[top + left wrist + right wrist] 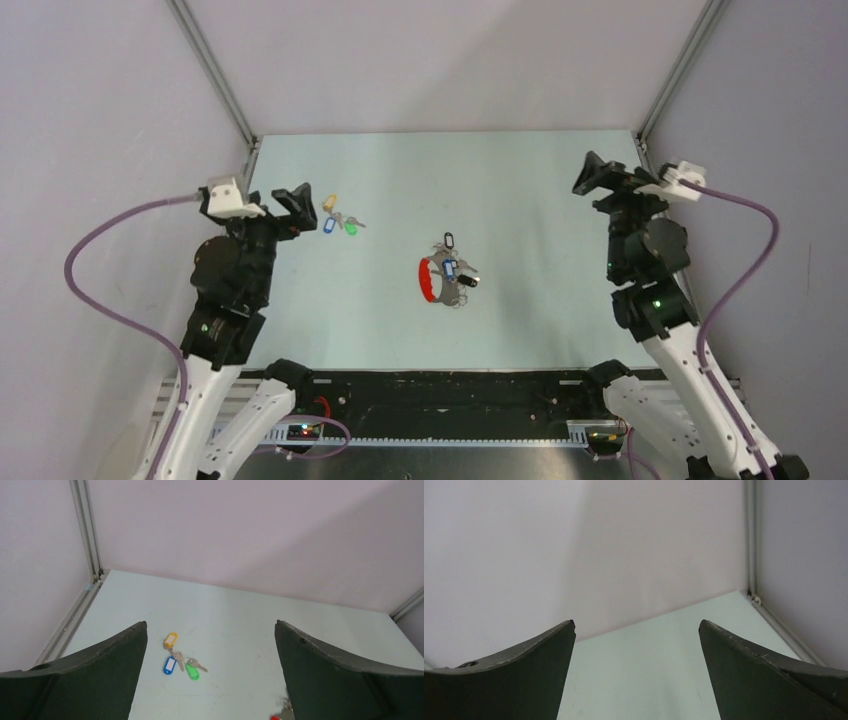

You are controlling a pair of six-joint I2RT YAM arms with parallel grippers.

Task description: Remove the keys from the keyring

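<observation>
The keyring point(429, 280), with its red curved band, lies at the table's middle with keys on it, one black-tagged point(449, 240) and one blue-tagged point(451, 269). Three loose keys lie at the left: tan-yellow tag point(330, 202), blue tag point(329, 225), green tag point(351, 227). They also show in the left wrist view: yellow tag point(170, 639), blue tag point(169, 665), green tag point(192, 671). My left gripper point(285, 200) point(211, 630) is open and empty, raised just left of the loose keys. My right gripper point(600, 175) point(636, 627) is open and empty at the far right.
The pale table point(520, 200) is enclosed by white walls with metal corner rails point(215, 75) point(680, 70). The arm bases and cables sit at the near edge. A red tip of the keyring point(274, 718) peeks by the left wrist's right finger.
</observation>
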